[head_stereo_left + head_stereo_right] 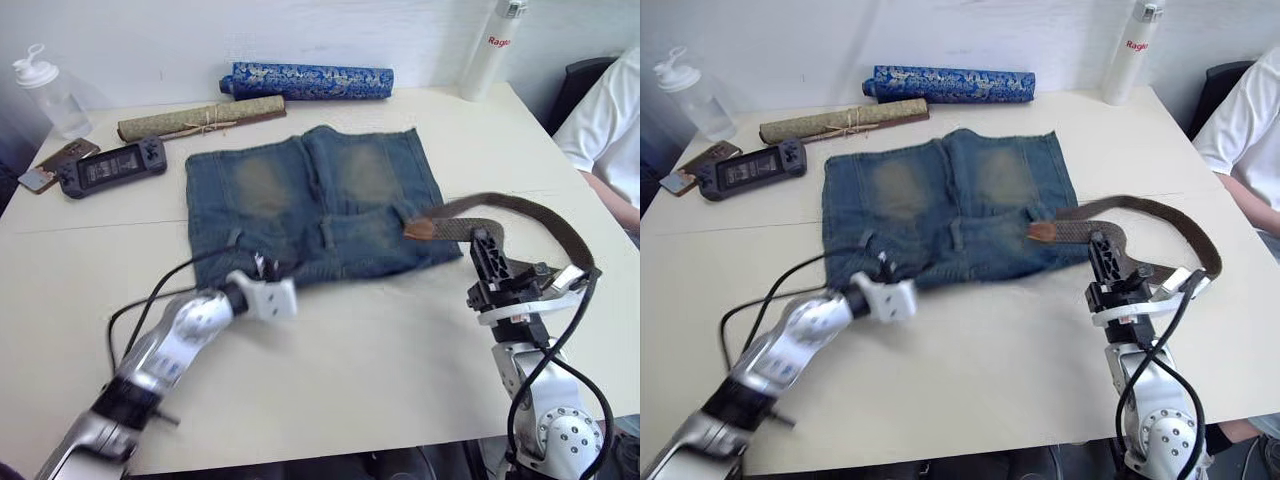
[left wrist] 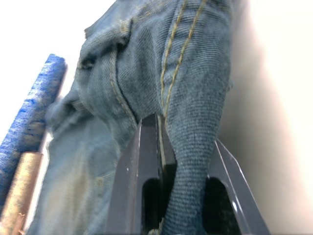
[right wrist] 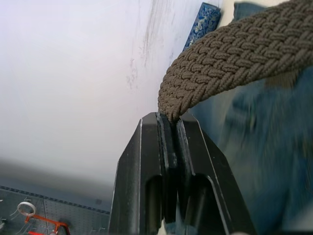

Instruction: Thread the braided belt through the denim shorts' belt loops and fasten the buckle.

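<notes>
Now the shorts lie mid-table, waistband nearest the robot and partly lifted; left gripper pinches the waistband edge; right gripper clamps the belt, whose tan tip rests on the denim.

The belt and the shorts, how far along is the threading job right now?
Early stage. Done: both pincers have their grips. The left pincer is shut on the waistband edge of the denim shorts; the right pincer is shut on the braided belt. In hand: the belt's tan tip lies on the shorts near the waistband. Left: no belt loop looks threaded, and the buckle is unfastened.
</notes>
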You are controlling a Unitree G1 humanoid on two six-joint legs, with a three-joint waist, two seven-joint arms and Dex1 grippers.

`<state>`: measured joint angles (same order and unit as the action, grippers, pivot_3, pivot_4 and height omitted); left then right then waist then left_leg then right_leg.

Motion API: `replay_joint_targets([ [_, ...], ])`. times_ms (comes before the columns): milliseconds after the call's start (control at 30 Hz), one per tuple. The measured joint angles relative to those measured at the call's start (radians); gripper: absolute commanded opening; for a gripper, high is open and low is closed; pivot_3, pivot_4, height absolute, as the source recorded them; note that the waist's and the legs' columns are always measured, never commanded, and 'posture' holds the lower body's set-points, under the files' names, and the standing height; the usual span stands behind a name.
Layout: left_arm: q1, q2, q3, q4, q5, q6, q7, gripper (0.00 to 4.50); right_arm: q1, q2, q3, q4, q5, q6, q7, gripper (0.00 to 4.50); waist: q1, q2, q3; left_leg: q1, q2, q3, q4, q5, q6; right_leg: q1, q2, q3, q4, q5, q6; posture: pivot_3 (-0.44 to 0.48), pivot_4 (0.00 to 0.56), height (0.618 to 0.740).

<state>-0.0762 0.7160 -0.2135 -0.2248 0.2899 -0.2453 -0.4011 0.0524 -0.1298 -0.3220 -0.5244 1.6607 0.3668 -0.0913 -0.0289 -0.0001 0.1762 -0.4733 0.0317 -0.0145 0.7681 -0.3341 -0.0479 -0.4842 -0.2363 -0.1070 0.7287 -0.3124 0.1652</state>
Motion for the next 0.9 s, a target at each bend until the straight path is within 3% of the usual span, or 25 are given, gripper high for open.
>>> replay_joint_targets([
  [133, 0.216, 0.067, 0.112, -0.107, -0.032, -0.010, -0.017, 0.06, 0.009, -0.040, -0.015, -0.008, 0.003, 0.005, -0.009, 0.00, 0.006, 0.003, -0.002, 0.001, 0.000, 0.000, 0.002, -0.002, 0.000, 0.000, 0.000, 0.000, -0.001, -0.002, 0.000, 0.000, 0.150, 0.645],
  [267, 0.242, 0.035, 0.134, -0.134, -0.055, 0.045, -0.043, 0.06, 0.010, -0.082, -0.017, -0.012, 0.019, 0.016, -0.011, 0.00, 0.025, 0.004, -0.002, 0.001, 0.000, 0.000, 0.002, -0.002, 0.000, 0.000, 0.000, 0.000, 0.000, -0.003, 0.000, 0.000, 0.150, 0.645],
  [467, 0.243, -0.038, 0.147, -0.167, -0.163, 0.153, -0.098, 2.90, 0.001, -0.117, -0.013, -0.012, 0.032, 0.037, -0.029, 0.00, 0.033, 0.003, -0.003, 0.000, 0.000, -0.001, 0.008, -0.002, 0.000, 0.000, 0.000, 0.000, 0.002, -0.003, 0.000, 0.000, 0.150, 0.645],
  [500, 0.244, -0.038, 0.153, -0.174, -0.188, 0.169, -0.114, 3.09, -0.001, -0.129, -0.012, -0.012, 0.032, 0.044, -0.031, 0.00, 0.033, 0.003, -0.003, -0.001, 0.000, -0.001, 0.009, -0.002, -0.001, 0.000, 0.000, 0.000, 0.003, -0.003, 0.000, 0.000, 0.150, 0.645],
  [667, 0.267, -0.031, 0.259, -0.272, -0.661, 0.379, -0.325, 3.09, -0.008, -0.229, -0.010, 0.006, 0.039, 0.101, -0.044, 0.00, 0.032, 0.002, -0.002, -0.004, 0.002, -0.003, 0.020, -0.009, 0.001, 0.000, 0.000, 0.000, 0.007, -0.005, 0.000, 0.000, 0.150, 0.645],
  [900, 0.169, 0.019, 0.354, -0.279, -0.877, 0.509, -0.445, 3.09, -0.051, -0.371, -0.011, 0.071, 0.045, 0.184, -0.068, 0.00, 0.032, 0.002, -0.001, -0.003, 0.001, -0.002, 0.021, -0.009, 0.002, 0.001, 0.001, 0.000, 0.007, -0.005, 0.000, 0.000, 0.150, 0.645],
])
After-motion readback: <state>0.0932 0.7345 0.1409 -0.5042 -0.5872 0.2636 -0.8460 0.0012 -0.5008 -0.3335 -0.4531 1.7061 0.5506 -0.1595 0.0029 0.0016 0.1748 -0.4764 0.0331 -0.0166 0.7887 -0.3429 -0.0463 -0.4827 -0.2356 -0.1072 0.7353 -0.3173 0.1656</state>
